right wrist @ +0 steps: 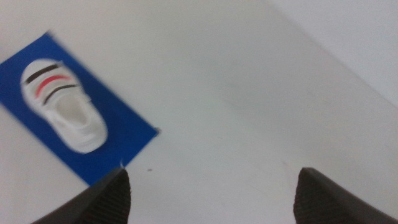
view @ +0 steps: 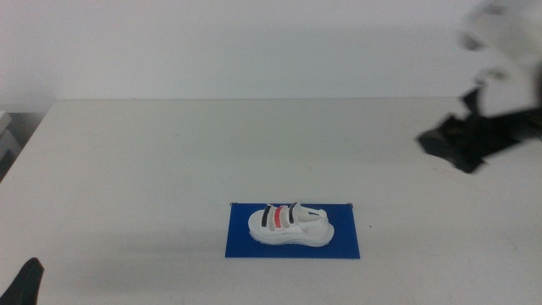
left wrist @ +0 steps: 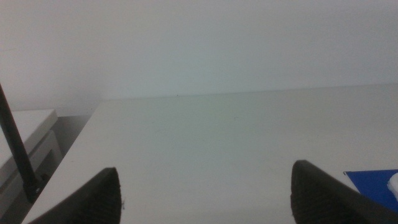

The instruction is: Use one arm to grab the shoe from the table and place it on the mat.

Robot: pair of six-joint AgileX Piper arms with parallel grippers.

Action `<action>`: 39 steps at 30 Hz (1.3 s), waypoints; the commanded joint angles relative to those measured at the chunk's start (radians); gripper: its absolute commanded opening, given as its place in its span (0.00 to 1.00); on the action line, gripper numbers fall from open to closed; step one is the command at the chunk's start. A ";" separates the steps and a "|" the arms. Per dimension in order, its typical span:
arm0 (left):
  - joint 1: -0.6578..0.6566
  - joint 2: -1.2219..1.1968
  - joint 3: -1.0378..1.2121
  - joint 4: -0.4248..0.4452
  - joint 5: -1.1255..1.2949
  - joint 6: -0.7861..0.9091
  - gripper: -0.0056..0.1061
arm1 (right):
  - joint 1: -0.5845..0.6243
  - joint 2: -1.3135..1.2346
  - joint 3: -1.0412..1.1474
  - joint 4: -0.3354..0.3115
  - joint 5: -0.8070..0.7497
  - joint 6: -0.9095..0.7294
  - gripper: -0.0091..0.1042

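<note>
The white shoe [view: 289, 226] with two black straps and one red strap lies on the royal-blue mat [view: 246, 246] near the front middle of the off-white table [view: 169, 161]. The right wrist view shows the shoe [right wrist: 65, 112] on the mat [right wrist: 118, 134] too. My right gripper [view: 461, 146] is raised at the far right of the table, well away from the shoe, blurred, with its jaws wide apart and empty [right wrist: 211, 193]. My left gripper [view: 25, 284] waits at the bottom left corner, jaws open and empty [left wrist: 205, 193]. A corner of the mat [left wrist: 373, 186] shows in the left wrist view.
A pale cabinet [left wrist: 25, 143] stands beyond the table's left edge, with a black pole [left wrist: 15, 149] in front of it. A plain light wall lies behind the table.
</note>
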 commanded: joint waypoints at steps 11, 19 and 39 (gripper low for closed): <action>-0.004 -0.013 0.007 -0.010 -0.082 -0.005 0.89 | -0.161 -0.489 0.518 -0.006 -0.437 0.185 0.69; -0.004 -0.013 0.007 -0.010 -0.082 -0.005 0.89 | -0.161 -0.703 0.729 -0.021 -0.512 0.185 0.69; -0.004 -0.013 0.007 -0.010 -0.082 -0.005 0.89 | -0.161 -1.214 1.040 -0.076 -0.513 0.185 0.69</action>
